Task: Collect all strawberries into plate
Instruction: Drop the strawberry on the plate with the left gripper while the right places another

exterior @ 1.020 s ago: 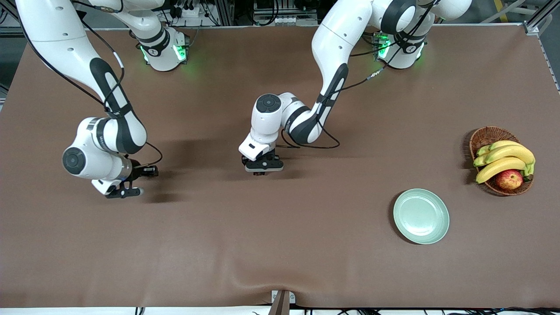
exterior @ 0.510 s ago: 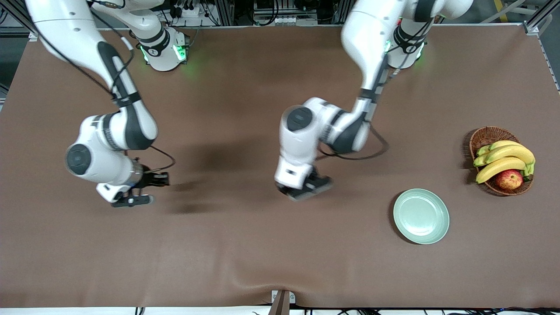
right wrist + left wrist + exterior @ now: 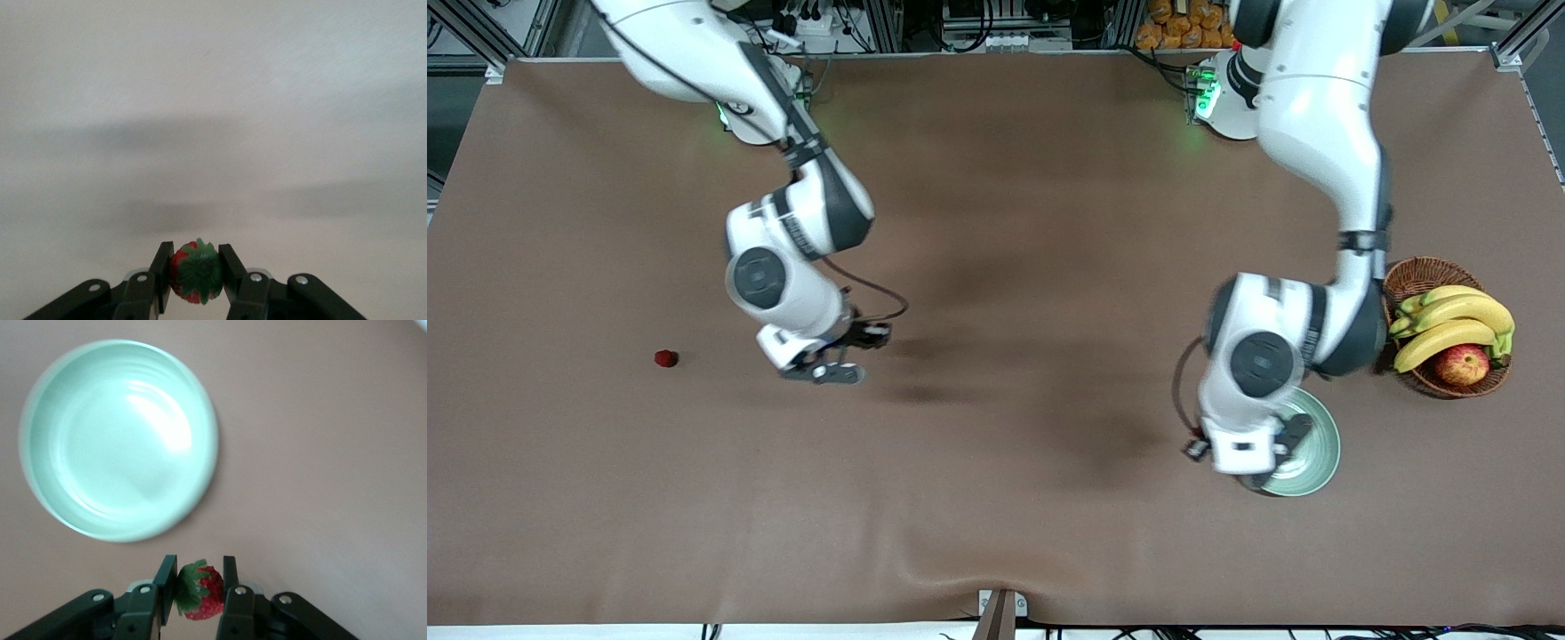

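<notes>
My left gripper (image 3: 1263, 462) is shut on a red strawberry (image 3: 201, 592) with a green cap. It hangs at the edge of the pale mint-green plate (image 3: 1319, 444), on the side toward the right arm's end. The plate (image 3: 120, 440) is empty in the left wrist view. My right gripper (image 3: 827, 372) is shut on a second strawberry (image 3: 195, 272) and holds it over bare table near the middle. A third strawberry (image 3: 665, 358) lies on the table toward the right arm's end. Both held berries are hidden in the front view.
A brown wicker basket (image 3: 1414, 271) with bananas (image 3: 1449, 324) and a red-yellow apple (image 3: 1463, 364) stands beside the plate, toward the left arm's end. A brown cloth (image 3: 996, 498) covers the table.
My left gripper has swung from the table's middle to the plate's edge. My right gripper has moved toward the middle, uncovering the third strawberry on the table.
</notes>
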Motion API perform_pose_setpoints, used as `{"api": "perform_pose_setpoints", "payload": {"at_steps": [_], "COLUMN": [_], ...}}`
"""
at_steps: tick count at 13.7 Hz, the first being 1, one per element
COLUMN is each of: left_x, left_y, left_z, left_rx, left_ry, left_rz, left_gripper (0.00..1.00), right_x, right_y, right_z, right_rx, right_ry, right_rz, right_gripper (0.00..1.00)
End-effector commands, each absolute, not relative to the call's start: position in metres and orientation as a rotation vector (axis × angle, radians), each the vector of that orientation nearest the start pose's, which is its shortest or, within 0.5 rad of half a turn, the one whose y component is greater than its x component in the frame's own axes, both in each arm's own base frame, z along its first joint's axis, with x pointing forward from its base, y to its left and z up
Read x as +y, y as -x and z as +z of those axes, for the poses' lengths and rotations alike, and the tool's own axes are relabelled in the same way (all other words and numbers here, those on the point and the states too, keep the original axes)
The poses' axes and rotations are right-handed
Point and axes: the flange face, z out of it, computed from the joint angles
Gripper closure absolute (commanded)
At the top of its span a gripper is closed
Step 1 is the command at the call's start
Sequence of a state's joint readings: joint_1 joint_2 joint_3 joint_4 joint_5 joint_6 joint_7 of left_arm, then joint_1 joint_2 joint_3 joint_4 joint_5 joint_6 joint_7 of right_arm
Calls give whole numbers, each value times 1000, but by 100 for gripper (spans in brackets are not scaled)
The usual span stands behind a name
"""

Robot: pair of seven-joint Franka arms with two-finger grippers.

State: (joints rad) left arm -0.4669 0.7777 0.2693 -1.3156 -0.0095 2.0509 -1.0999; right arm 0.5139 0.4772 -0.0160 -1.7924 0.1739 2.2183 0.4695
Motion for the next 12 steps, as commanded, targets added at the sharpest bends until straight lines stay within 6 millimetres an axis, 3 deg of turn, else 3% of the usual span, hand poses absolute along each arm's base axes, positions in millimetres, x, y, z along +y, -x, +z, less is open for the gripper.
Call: {"api": "perform_pose_setpoints", "payload": {"at_steps": [1, 3, 7, 9, 10, 11, 12], "left_x": [-152, -112, -77, -59, -62, -68, -76], "left_y": [-714, -719, -728, -733, -734, -734, -734], "left_z": [284, 269, 229, 227, 225, 227, 232], "left_rx": [-1283, -1325, -1368, -1402, -1395, -1372, -1336], "left_ry": [2653, 2620, 2616, 2617, 2624, 2637, 2655], "left_rz": [-105, -73, -129, -168, -177, -183, -196], "left_gripper": [100, 100, 100, 91, 71, 14, 0], "right_x": [364, 391, 409, 414, 415, 414, 408], "right_y": [-556, -549, -538, -537, -537, -538, -542], "right_z": [255, 238, 214, 206, 206, 208, 208], "right_rx": [101, 52, 19, 14, 14, 12, 24], "right_ry": [3060, 3062, 3060, 3054, 3049, 3048, 3049], "right_rz": [186, 174, 159, 136, 125, 120, 120], "right_gripper": [86, 83, 78, 68, 49, 11, 0]}}
